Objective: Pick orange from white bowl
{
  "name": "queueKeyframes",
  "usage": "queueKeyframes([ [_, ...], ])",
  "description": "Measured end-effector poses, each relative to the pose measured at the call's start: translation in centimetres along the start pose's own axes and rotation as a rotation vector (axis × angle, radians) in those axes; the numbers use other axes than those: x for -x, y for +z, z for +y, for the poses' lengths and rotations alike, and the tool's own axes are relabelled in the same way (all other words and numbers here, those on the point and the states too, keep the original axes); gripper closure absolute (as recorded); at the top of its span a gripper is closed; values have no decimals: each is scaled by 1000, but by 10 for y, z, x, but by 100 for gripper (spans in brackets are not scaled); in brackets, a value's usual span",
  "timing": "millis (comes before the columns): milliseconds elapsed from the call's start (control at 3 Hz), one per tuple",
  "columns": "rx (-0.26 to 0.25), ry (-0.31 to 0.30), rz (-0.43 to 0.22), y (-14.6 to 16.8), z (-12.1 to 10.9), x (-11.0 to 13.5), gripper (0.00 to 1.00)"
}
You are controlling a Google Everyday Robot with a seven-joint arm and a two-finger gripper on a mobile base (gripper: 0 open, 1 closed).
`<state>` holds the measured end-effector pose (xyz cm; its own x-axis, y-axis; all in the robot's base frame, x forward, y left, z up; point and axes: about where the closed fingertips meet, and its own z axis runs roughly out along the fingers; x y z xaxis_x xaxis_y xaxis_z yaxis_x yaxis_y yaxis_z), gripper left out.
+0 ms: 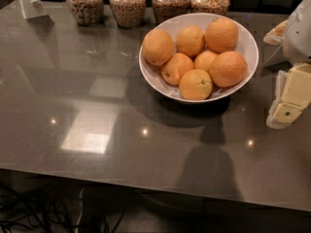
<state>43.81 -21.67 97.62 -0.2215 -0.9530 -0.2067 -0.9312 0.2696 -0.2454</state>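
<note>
Gripper (284, 111) sits at the far right edge of the view, over the glossy grey table (121, 144). It is pale yellow and slants down and to the left from the white arm (300, 30) above it. It is released (it is seen side-on, partly cut off by the frame). It touches neither bowl nor fruit.

Just to the left of the gripper, and a little farther back on the table, stands the white bowl (249, 45), wide and shallow, holding seven oranges in a loose heap. The orange (229, 69) of the task lies on the side of the bowl nearest the gripper, resting against the wall there. It is large, smooth and a deeper reddish colour than its neighbours. Touching it on the side away from the gripper, at the front of the bowl, is a smaller yellower orange (196, 84) with a dark stem dimple (facing the camera). The remaining fruit lies behind and farther left.

Beyond the bowl, farther from the gripper, four glass jars (128, 6) of grain-like filling stand in a row along the back of the table. Farthest from the gripper, at the back left corner, is a white wedge-shaped stand (30, 4).
</note>
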Motion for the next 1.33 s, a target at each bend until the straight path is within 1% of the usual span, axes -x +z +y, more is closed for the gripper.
queueKeyframes([
  [333,0,0,0,0,0,0,0],
  [667,-14,4,-17,-2,-3,2,0],
  [1000,-44,37,-92,3,-27,14,0],
  [1333,-95,88,-169,12,-59,28,0],
])
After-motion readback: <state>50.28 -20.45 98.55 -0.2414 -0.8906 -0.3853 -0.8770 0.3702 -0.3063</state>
